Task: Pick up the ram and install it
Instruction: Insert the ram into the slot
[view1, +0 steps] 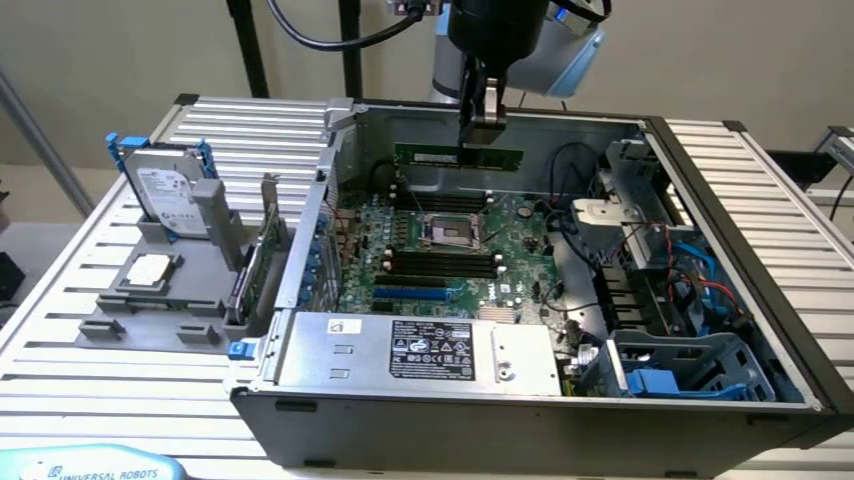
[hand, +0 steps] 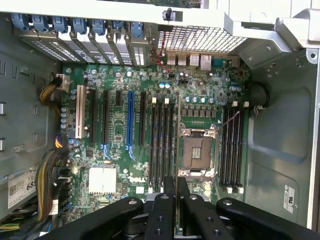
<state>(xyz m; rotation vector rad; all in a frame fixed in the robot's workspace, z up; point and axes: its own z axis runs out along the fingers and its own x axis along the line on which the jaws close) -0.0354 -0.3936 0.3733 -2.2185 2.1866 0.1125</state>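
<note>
The ram (view1: 458, 157) had been lifted and was pinched between the fingers (view1: 491, 105) over the motherboard (view1: 441, 250), not yet seated in a slot.

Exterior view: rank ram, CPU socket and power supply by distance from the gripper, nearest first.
1. ram: clamped in the gripper, held up at the far side of the open case.
2. CPU socket: below the gripper, in the middle of the motherboard.
3. power supply: farthest, along the near wall of the case.
</note>
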